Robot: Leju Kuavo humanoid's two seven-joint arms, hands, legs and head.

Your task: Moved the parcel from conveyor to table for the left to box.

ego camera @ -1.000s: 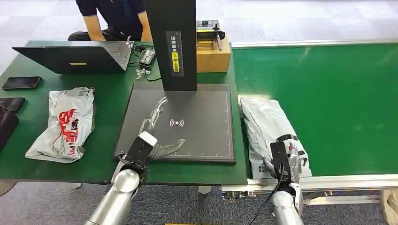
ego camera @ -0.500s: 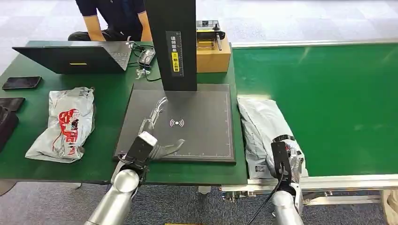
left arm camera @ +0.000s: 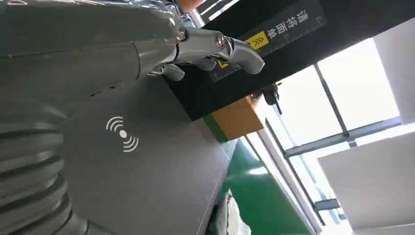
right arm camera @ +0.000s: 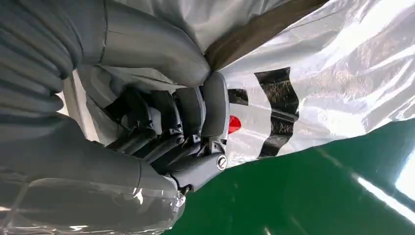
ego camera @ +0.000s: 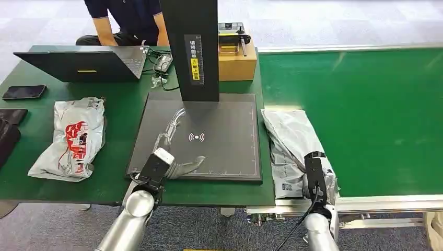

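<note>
Right now my right hand [ego camera: 317, 180] grips the near end of the crinkled silver-grey plastic parcel [ego camera: 290, 141] with black and red markings; my right wrist view shows my dark fingers [right arm camera: 195, 117] curled into the shiny film, thumb pressed over the top. That parcel lies lengthwise along the left border of the green conveyor belt [ego camera: 365, 115], its left side reaching the seam where the belt meets the green table [ego camera: 120, 188]. Its far end points away from me, towards the cardboard box [ego camera: 237, 57] standing on the table's far corner.

My left hand [ego camera: 175, 166] rests empty on the near left part of the dark grey square scanner pad [ego camera: 224, 151], its fingers apart and stretched across the surface, near the white wireless symbol [ego camera: 196, 137]. A tall black post [ego camera: 190, 47] with a yellow label rises from the pad's far side.

Further left on the table lies a second silver mailer bag [ego camera: 73, 137] printed in red, well apart from the pad. Beyond it sit an open black laptop [ego camera: 83, 63] and a black phone [ego camera: 24, 92], and a person in a dark shirt [ego camera: 130, 15] sits behind the table.
</note>
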